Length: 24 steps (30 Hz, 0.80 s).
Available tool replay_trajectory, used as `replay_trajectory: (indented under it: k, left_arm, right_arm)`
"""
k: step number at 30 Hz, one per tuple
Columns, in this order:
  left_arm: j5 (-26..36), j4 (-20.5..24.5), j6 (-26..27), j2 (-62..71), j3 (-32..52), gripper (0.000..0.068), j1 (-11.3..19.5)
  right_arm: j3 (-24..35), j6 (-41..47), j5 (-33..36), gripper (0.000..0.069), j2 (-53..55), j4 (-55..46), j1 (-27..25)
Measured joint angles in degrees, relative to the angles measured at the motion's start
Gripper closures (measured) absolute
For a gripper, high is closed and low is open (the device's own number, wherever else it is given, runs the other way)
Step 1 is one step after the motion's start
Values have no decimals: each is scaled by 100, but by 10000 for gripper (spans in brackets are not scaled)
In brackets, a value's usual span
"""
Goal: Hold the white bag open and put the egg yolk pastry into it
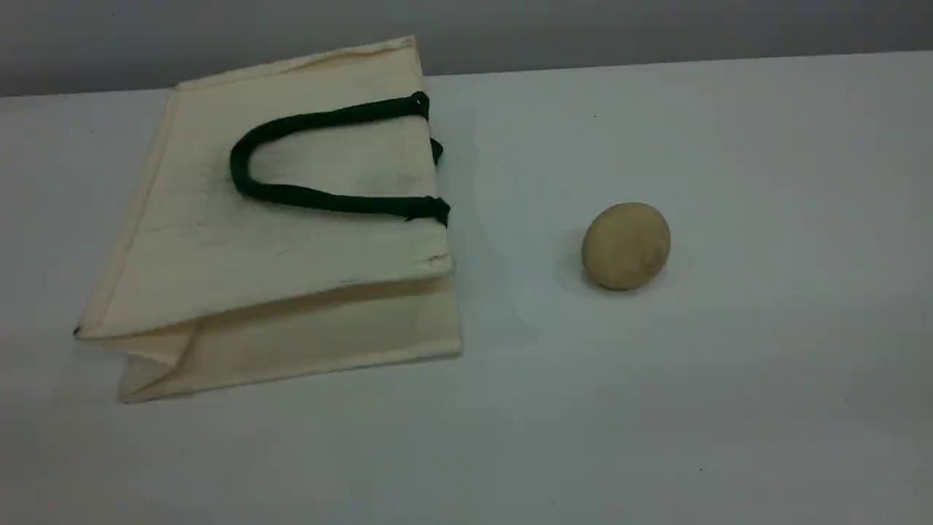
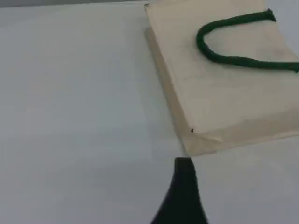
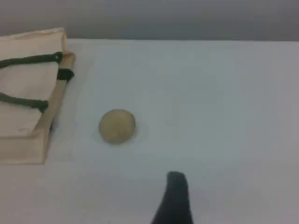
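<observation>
The white bag [image 1: 277, 240] lies flat on the table's left half, its mouth edge turned right and pressed closed. One dark green rope handle [image 1: 240, 164] rests on its upper face. The egg yolk pastry [image 1: 625, 246], a tan ball, sits alone to the bag's right. Neither gripper shows in the scene view. In the left wrist view a single dark fingertip [image 2: 183, 186] hovers near the bag's corner [image 2: 191, 140], touching nothing. The right wrist view has one fingertip [image 3: 175, 196] short of the pastry [image 3: 117, 125], with the bag [image 3: 23, 102] at the left. Both grippers are closed and hold nothing.
The pale table [image 1: 729, 401] ends at a far edge against a grey wall [image 1: 656, 29]. Nothing else stands on it.
</observation>
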Motion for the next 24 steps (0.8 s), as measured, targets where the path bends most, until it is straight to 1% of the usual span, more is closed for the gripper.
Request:
replay_trajectory:
  k: [24]
  left_arm:
    - [-65,0,0,0,0,134,-32]
  right_arm:
    - [0,0,0,125,0,36,0]
